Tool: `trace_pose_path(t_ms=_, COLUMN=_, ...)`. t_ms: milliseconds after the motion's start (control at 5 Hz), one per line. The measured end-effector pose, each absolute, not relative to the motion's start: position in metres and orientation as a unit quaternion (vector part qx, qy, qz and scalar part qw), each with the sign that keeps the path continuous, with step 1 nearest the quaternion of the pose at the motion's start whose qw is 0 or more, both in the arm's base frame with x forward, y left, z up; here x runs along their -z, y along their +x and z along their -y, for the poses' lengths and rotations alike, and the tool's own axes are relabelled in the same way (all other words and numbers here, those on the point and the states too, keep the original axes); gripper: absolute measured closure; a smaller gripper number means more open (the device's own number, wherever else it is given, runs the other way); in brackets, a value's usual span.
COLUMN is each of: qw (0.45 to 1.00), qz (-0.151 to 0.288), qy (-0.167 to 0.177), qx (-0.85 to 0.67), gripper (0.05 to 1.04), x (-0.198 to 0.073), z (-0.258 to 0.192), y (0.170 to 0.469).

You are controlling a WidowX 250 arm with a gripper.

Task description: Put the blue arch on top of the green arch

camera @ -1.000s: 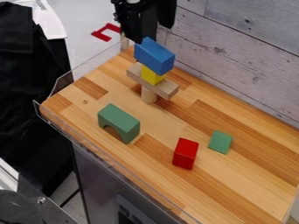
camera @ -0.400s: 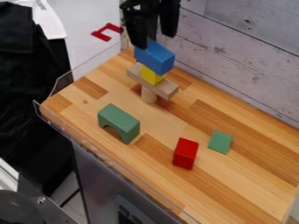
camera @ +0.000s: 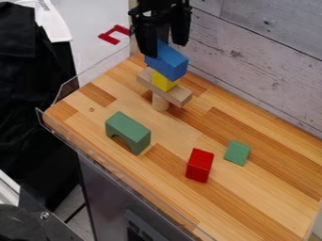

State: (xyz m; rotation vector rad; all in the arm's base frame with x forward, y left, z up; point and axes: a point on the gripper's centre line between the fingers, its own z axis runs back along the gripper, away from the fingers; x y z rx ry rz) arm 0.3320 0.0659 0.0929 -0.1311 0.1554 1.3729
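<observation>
My gripper is at the top of the camera view, open, its two fingers apart. Directly beneath and partly behind it, the blue arch sits tilted on a yellow block; its left finger overlaps the arch's upper left end, and whether it touches is unclear. That yellow block rests on a wooden plank held up by a round wooden post. Nearer the front left edge stands the green arch, upright with its opening down and nothing on top.
To the right of the green arch lie a red block and a small green block. A clear rim borders the front left of the wooden table, and a plank wall rises behind.
The gripper has come down to the top of the blue arch, with its fingers still apart. The blocks have stayed in place.
</observation>
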Motion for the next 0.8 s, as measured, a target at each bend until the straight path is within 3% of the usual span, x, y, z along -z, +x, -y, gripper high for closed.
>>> trace_pose_path(t_ms=200, qw=0.767, qz=-0.08, qy=-0.061, qx=-0.634, gripper=0.121, x=-0.0836, z=-0.0666, y=0.3334)
trace_pose_path(t_ms=400, qw=0.767, qz=-0.077, qy=-0.066, qx=-0.633, gripper=0.396, x=-0.081, z=-0.0663, y=0.3359)
trace_pose_path(t_ms=600, qw=0.767, qz=-0.075, qy=-0.069, qx=-0.633, gripper=0.536, x=-0.0803, z=-0.0659, y=0.3368)
trace_pose_path(t_ms=800, qw=0.768, qz=-0.075, qy=-0.07, qx=-0.632, gripper=0.536, x=-0.0807, z=-0.0657, y=0.337)
